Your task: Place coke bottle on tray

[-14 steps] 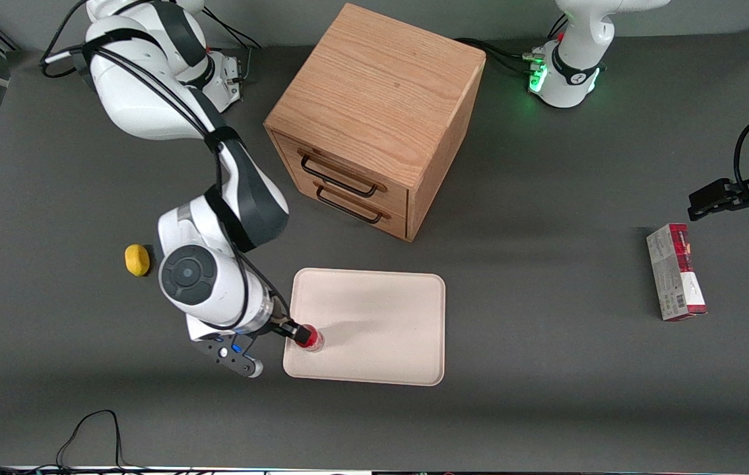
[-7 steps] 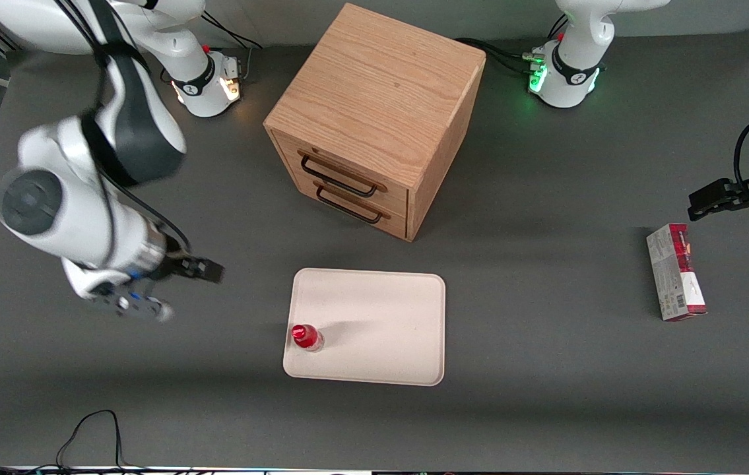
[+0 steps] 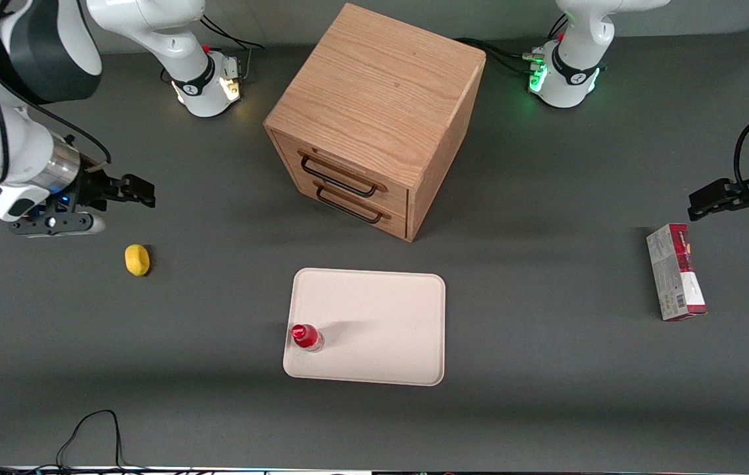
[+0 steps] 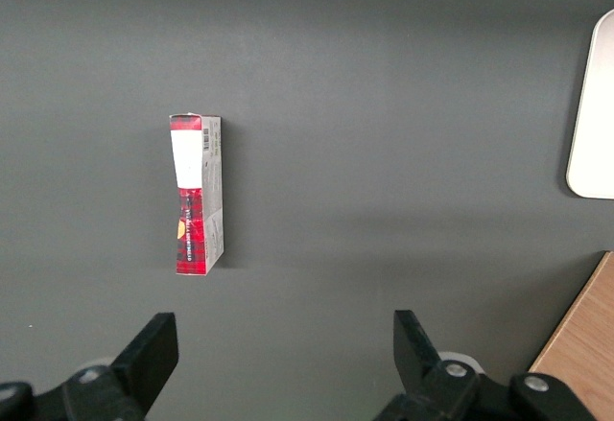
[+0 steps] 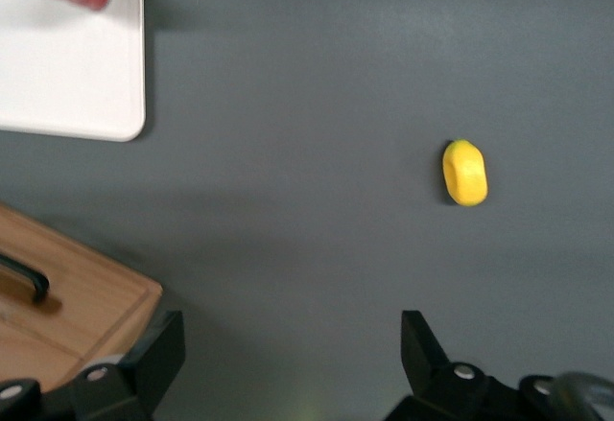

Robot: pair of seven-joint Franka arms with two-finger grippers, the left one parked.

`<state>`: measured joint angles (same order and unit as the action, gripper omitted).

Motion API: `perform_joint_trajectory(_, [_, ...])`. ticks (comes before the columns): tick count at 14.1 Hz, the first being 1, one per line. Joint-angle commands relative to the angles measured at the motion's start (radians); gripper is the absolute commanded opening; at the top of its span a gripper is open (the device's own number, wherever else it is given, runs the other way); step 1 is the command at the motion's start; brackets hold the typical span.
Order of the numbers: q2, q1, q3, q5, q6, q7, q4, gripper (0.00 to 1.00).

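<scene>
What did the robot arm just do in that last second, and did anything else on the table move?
The hand let go of the coke bottle, which now stands alone on the tray. The arm then pulled away toward its own end of the table; the hand hangs open, nearer to the front camera than the lemon. Tray, cabinet and carton stayed put.

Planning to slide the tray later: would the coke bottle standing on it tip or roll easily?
Probably tippy: the coke bottle stands upright, narrow, close to the tray's edge. Its round body would likely roll once down; the low rim may not stop it. The gripper, open, is well away above the table.
</scene>
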<state>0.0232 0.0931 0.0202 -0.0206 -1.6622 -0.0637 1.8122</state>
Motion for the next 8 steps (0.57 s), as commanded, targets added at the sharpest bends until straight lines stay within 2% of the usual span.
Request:
perform_joint_trajectory(1, [0.009, 0.008, -0.006, -0.018, 0.082, 0.054, -0.063, 1.0])
perform_joint_trajectory(5, [-0.002, 0.089, -0.098, -0.021, 0.111, 0.053, -0.111, 1.0])
perform_joint_trajectory(8, [-0.006, 0.089, -0.106, -0.027, 0.113, 0.033, -0.122, 1.0])
